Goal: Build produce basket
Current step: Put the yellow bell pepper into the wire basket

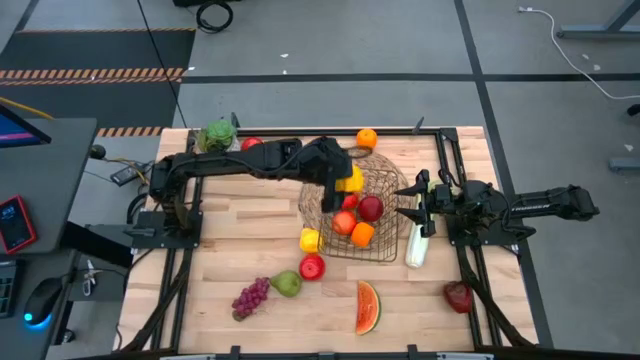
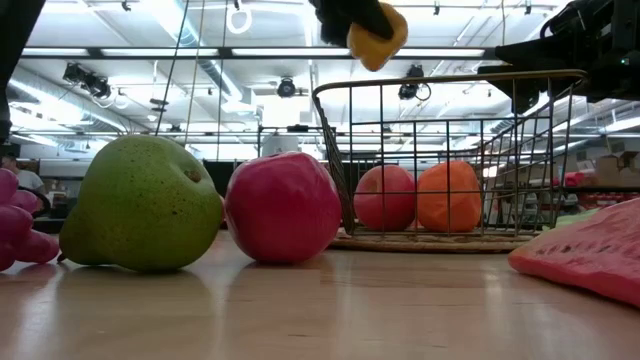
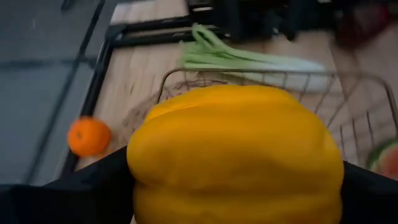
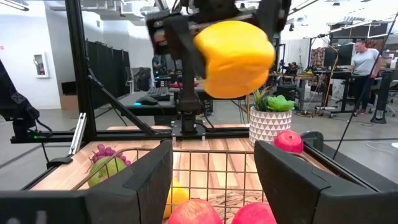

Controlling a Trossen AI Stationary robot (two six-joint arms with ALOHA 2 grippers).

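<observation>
Yellow pepper [image 1: 351, 181] above wire basket [image 1: 392, 181]

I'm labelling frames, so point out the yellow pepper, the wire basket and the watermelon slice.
yellow pepper [image 4: 235, 57], right wrist view, middle of its skin.
wire basket [image 2: 450, 77], low view, top rim.
watermelon slice [image 1: 367, 306], high view, red flesh.

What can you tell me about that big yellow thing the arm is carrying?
The yellow pepper is smooth, glossy and lobed, like a plastic bell pepper. The left tool grips it by its sides, holding it in the air above the wire basket, over the fruit already inside. Only the tool's dark fingers touch it.
</observation>
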